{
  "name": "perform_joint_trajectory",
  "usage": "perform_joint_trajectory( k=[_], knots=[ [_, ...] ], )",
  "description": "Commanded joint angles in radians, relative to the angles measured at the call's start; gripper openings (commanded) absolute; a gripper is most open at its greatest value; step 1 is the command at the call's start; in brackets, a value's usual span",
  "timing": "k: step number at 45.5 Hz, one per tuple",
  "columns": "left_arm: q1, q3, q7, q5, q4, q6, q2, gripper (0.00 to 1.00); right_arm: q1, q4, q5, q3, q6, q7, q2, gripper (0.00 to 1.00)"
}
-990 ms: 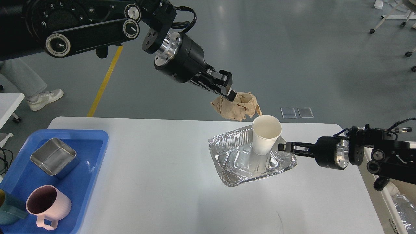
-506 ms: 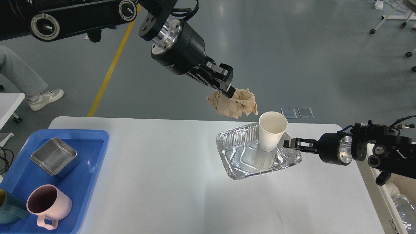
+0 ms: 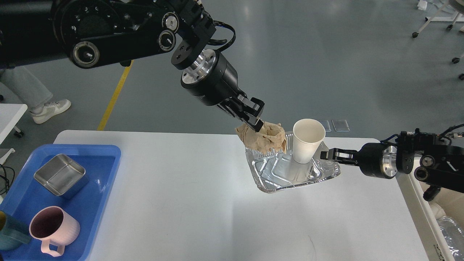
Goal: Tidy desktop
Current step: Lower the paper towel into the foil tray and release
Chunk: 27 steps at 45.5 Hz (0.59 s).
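— Moved since half a second back? Left gripper (image 3: 256,124) lower and a little rightward, with the crumpled brown paper wad (image 3: 266,139) carried down from clear air onto the far-left corner of the crinkled silver foil tray (image 3: 290,174). Tray and white paper cup (image 3: 306,145) nudged slightly right along with the right gripper (image 3: 326,155).

— Jaws on the left side?

— Clamped together on the top of the brown wad, wad hanging just below and right of the tips, now overlapping the tray's far rim.

— And on the right?

— Pinched on the tray's right rim, tray stretching out left of the tips, tilted, seemingly held off the large matte white desktop (image 3: 188,203). Cup upright inside the tray, just left of those tips, just right of the wad.

— Further out?

— Desktop beneath both jaws, spreading wide to the left. Well left of everything, at the desktop's left edge: blue plastic tray (image 3: 96,210) holding a square steel container (image 3: 60,175) and a pink ribbed mug (image 3: 54,229).
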Motion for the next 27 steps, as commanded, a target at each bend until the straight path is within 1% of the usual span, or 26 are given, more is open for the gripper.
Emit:
perform_joint_trajectory(
  k=[1, 4, 10, 17, 21, 27],
  knots=[
    [0.031, 0.001, 0.004, 0.000, 0.004, 0.018, -0.003, 0.00, 0.009, 0.004, 0.001, 0.000, 0.008, 0.000, -0.006, 0.00],
    [0.040, 0.001, 0.009, 0.000, 0.004, 0.038, -0.013, 0.00, 0.020, 0.012, 0.010, 0.001, 0.014, 0.000, -0.008, 0.00],
    [0.046, 0.008, 0.010, 0.000, 0.007, 0.047, -0.046, 0.00, 0.035, 0.024, 0.020, 0.003, 0.025, 0.002, -0.008, 0.00],
    [0.065, 0.009, 0.010, 0.000, 0.024, 0.076, -0.067, 0.01, 0.046, 0.049, 0.050, 0.003, 0.042, 0.006, -0.008, 0.00],
    [0.068, 0.009, 0.010, 0.000, 0.030, 0.078, -0.076, 0.04, 0.046, 0.064, 0.052, 0.003, 0.043, 0.008, -0.008, 0.00],
    [0.068, 0.008, 0.013, -0.001, 0.034, 0.079, -0.079, 0.15, 0.044, 0.069, 0.052, 0.005, 0.043, 0.008, -0.013, 0.00]
  ],
)
